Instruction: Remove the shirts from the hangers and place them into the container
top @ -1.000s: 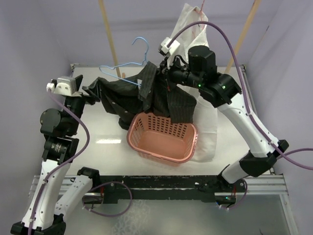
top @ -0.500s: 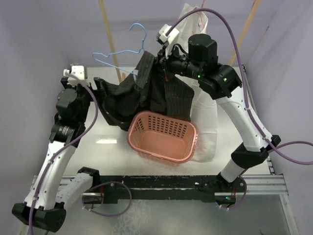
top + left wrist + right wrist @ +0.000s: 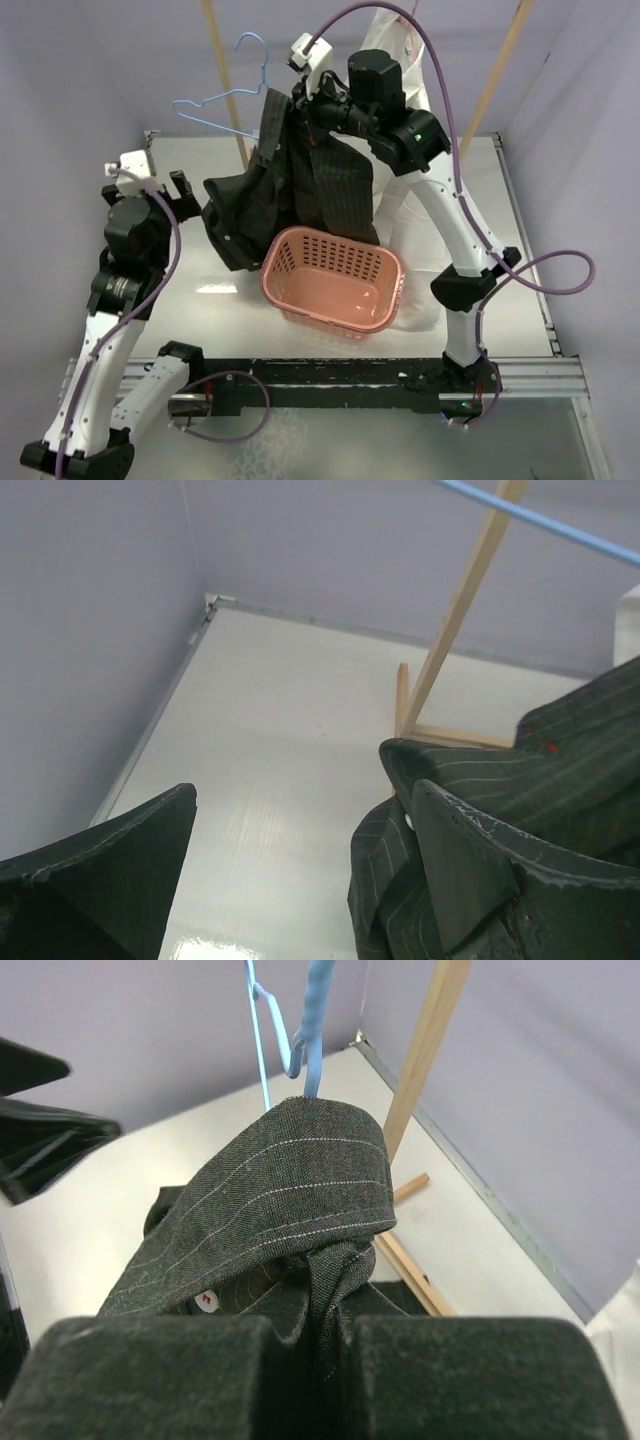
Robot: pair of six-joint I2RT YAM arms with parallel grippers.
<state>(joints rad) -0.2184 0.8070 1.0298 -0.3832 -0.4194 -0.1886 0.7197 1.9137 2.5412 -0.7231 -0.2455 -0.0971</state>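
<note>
Raised higher, the right gripper [image 3: 303, 103] dangles the black shirt [image 3: 322, 195], clenched at its collar, over the basket's [image 3: 388, 292] far rim, while the left gripper [image 3: 302, 792] now gapes empty, the blue hanger [image 3: 215, 106] not yet freed.

Overhead camera looks down; wrist cameras both near black shirt [image 3: 318, 190]

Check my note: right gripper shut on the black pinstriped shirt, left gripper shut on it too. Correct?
No. The left gripper is open, its jaws apart with nothing between them, as the left wrist view shows. The right gripper is indeed shut on the black pinstriped shirt.
</note>
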